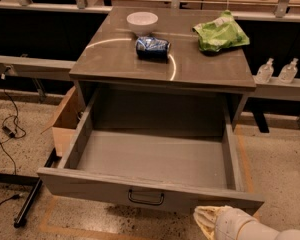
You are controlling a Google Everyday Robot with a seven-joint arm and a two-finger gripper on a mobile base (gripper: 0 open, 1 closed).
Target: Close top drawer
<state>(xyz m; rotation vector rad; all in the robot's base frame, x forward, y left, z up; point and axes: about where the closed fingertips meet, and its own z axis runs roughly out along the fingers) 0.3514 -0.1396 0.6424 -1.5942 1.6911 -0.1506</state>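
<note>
Top drawer [155, 161]: wide, grey, pulled far out of the grey cabinet [85, 74] toward the camera. Its long front panel carries a small black handle [146, 198] at its middle.

Gripper [207, 219]: cream-coloured, at the lower right edge of the view, just below the right part of the drawer front and to the right of the handle. It is shut; whether it touches the panel cannot be told.

On the cabinet top: white bowl [142, 22] at the rear; blue can [152, 48] lying on its side just in front of the bowl; crumpled green bag [221, 33] at the right rear.

Beside the cabinet: open cardboard box [66, 124] on the left; two clear bottles [264, 71] on a shelf to the right; black cables [4, 129] on the speckled floor.
</note>
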